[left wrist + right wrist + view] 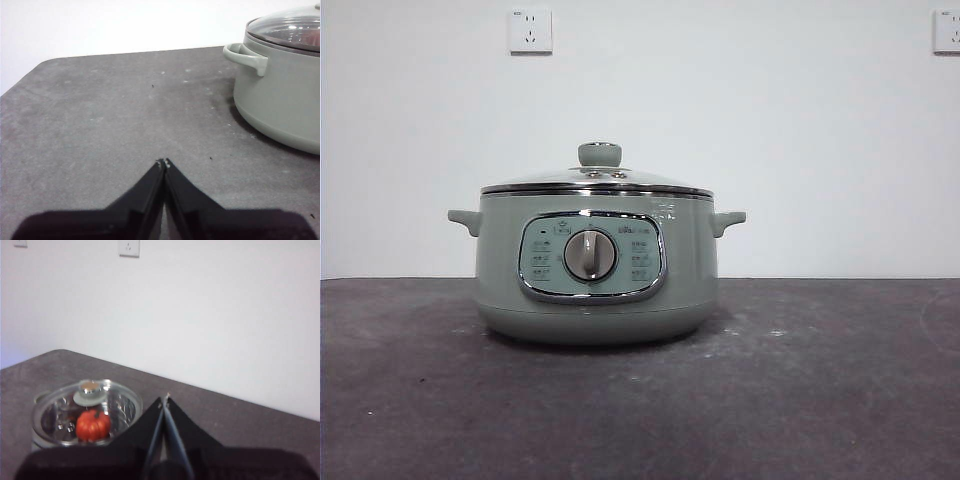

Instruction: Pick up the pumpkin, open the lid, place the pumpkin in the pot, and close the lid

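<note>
The sage-green pot (595, 265) stands in the middle of the dark table with its glass lid (597, 181) on it, knob (600, 154) up. In the right wrist view the orange-red pumpkin (92, 425) shows through the lid (86, 410), lying inside the pot. My right gripper (164, 399) is shut and empty, high above the table and apart from the pot. My left gripper (164, 162) is shut and empty, low over the table, with the pot (280, 95) and its side handle (245, 56) off to one side. Neither arm shows in the front view.
The dark grey table (820, 380) runs to a white wall with two sockets (530, 30). In the left wrist view the table's rounded corner (45, 62) lies ahead.
</note>
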### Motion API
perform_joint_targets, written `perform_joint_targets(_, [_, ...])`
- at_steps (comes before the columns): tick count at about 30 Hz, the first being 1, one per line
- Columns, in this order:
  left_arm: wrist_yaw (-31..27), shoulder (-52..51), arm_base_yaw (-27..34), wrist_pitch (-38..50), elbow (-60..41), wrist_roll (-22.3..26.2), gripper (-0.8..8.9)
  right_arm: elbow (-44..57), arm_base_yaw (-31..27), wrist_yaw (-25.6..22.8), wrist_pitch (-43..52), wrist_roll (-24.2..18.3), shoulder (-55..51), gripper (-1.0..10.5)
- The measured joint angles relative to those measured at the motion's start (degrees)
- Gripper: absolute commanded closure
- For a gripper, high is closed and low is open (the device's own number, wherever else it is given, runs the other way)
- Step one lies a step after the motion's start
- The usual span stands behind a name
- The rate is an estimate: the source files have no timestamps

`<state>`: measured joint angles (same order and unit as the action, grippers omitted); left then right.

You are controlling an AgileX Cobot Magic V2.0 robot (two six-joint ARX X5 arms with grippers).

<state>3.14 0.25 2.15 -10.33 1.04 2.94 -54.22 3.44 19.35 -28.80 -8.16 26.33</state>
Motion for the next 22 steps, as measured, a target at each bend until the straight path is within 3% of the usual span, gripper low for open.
perform_joint_targets(11, [0.0, 0.0, 0.0, 0.0, 0.0, 0.0, 8.17, 33.3, 0.0, -0.7, 21.1, 1.3, -15.8, 9.5])
perform_joint_targets(18, [0.0, 0.0, 0.0, 0.0, 0.0, 0.0, 8.17, 45.5, 0.0, -8.3, 24.2, 4.2, -22.9, 9.5])
perform_joint_targets(22, [0.0, 0.0, 0.0, 0.0, 0.0, 0.0, 8.17, 49.1, 0.0, -9.1, 24.2, 5.4, -25.0, 9.5])
